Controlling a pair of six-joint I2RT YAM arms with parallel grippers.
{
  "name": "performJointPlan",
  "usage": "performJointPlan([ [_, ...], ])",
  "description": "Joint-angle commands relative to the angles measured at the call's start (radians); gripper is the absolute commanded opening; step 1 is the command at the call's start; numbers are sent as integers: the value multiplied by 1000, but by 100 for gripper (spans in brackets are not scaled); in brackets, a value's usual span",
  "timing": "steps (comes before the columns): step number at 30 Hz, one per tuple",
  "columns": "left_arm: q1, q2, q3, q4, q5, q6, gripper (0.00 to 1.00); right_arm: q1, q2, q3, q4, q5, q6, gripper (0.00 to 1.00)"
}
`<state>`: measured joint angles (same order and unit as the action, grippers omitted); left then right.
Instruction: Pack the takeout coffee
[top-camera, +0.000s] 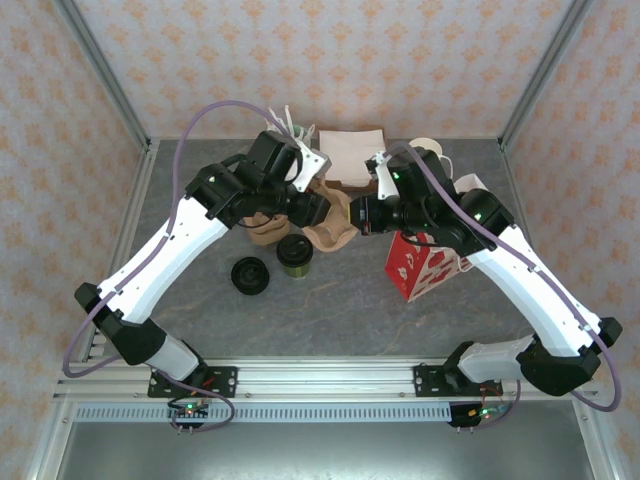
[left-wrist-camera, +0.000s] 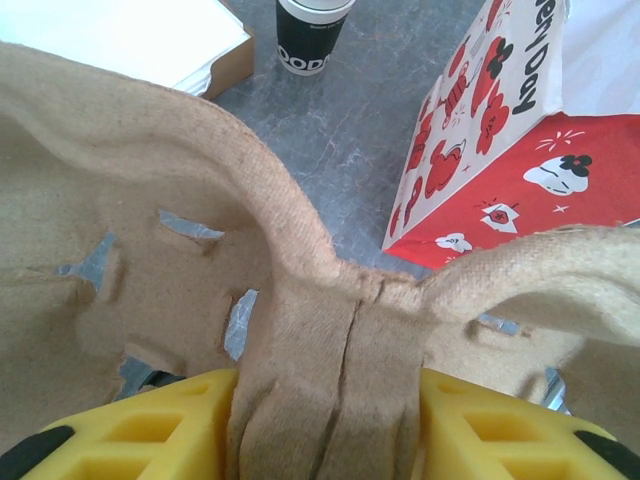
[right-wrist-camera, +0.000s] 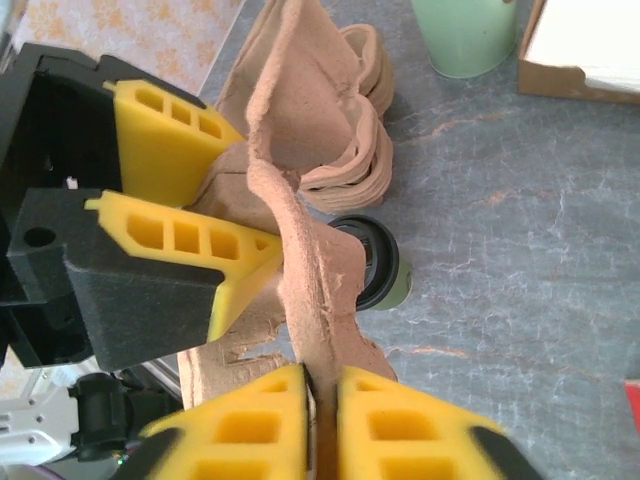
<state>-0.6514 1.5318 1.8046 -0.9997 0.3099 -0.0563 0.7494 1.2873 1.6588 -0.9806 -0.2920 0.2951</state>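
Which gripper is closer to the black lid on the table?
The left gripper. It holds the cup carrier just beyond the black lid; the right gripper grips that carrier farther right.

There were two claws, left claw (left-wrist-camera: 325, 420) and right claw (right-wrist-camera: 320, 410), one pulp carrier (left-wrist-camera: 200, 250), one stack of carriers (right-wrist-camera: 355, 160), one olive-green cup (top-camera: 295, 255), one black lid (top-camera: 250, 275), one black printed cup (left-wrist-camera: 312, 40), one mint-green cup (right-wrist-camera: 465, 35), one napkin box (top-camera: 350, 148), one red-and-white bag (left-wrist-camera: 500, 190).

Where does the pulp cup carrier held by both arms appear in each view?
Top external: carrier at table centre, between the two wrists.
Left wrist: carrier spans the frame, centre rib between the left fingers.
Right wrist: carrier upright mid-frame, edge between the right fingers at bottom.
Shared landmark: napkin box, back of table; top left; top right.
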Motion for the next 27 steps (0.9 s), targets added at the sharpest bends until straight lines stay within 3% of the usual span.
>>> performJointPlan([
  [1,22,-24,-2,29,4,-23,45,-2,-29,38,-64,100,19,36],
  [6,56,-21,-3,38,35,-47,44,-2,-92,82,-166,291,68,54],
  [14,80,-18,5,46,44,-46,44,-2,-259,41,-378,823,327,62],
  [17,81,-16,20,44,41,-36,44,-2,-310,-30,-459,937,453,63],
  [22,81,-11,44,45,50,-20,44,-35,-361,-164,-477,948,562,66],
  [27,81,-4,63,43,69,-12,44,-279,-362,-274,-328,651,486,66],
])
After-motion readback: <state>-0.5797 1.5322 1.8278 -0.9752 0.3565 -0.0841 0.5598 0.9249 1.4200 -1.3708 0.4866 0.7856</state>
